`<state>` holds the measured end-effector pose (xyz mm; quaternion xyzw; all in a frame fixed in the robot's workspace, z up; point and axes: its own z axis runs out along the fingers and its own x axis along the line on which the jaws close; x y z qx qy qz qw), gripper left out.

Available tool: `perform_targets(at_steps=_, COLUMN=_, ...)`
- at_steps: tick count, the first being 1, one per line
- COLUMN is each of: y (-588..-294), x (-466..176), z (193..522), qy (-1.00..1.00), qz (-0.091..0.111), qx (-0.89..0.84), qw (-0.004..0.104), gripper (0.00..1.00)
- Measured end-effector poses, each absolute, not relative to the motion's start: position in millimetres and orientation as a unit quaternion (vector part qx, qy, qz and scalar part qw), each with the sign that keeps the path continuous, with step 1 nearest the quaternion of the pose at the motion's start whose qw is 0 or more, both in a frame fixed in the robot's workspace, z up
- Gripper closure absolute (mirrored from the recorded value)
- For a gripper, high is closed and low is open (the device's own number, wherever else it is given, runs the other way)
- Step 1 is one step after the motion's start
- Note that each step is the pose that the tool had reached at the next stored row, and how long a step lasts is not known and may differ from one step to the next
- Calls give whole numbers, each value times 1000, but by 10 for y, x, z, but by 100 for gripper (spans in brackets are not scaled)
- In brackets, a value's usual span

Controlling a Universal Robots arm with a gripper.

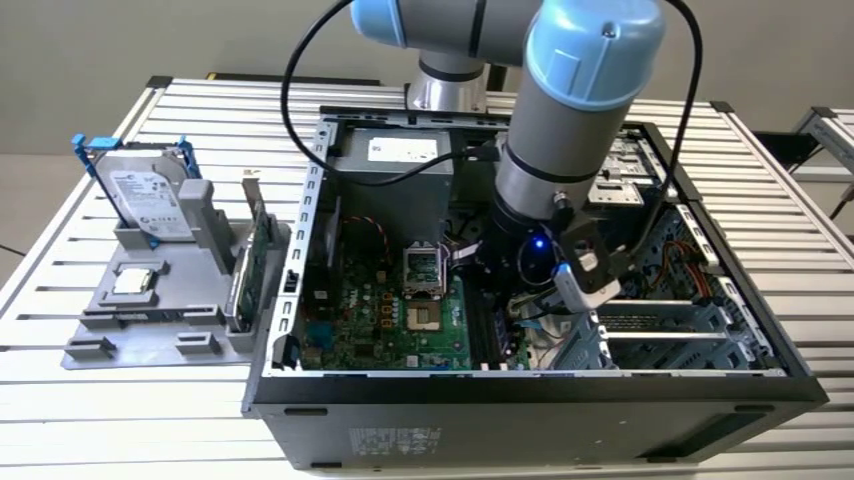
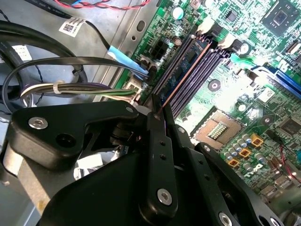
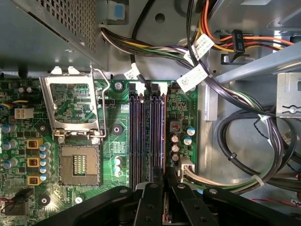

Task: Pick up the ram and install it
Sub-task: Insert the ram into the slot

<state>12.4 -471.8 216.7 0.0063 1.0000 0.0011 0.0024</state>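
"Where was the ram point(image 2: 184, 75)?"

"It was down inside the computer case point(image 1: 534, 395), at the long slots point(image 3: 146, 136) beside the open chip socket point(image 3: 79, 162). It was on the side of the slots far from the socket."

"Which way did it point?"

"It stood on its thin edge. Its long side ran the same way as the slots, alongside the socket. One end was in the gripper point(image 2: 159, 110), and the other end pointed away toward the white clips point(image 2: 225, 41). In the second wrist view I saw it as a thin brown line. I could not tell if it was pushed all the way in."

"What was the hand doing?"

"Its black fingers point(image 2: 162, 141) were close together, and they pinched the near end of the ram."

"Was there any writing?"

"I saw no label on the ram, since it was turned edge-on. Past the slots from the socket, white tags point(image 3: 192, 76) hung on the cables point(image 3: 244, 141). They had small black print that I could not read. The green board point(image 3: 117, 127) around the socket had tiny white marks that I could not read either."

"And outside the case?"

"Far from the socket, at the exterior view's left, a silver hard drive point(image 1: 140, 190) stood in a blue frame on a gray stand point(image 1: 147, 310). It had a pale label too."
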Motion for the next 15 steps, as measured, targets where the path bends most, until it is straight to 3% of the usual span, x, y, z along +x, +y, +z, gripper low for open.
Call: perform_targets(at_steps=15, y=-4722, x=122, z=2127, qy=1000, qz=1, qx=6, qw=3, gripper=100)
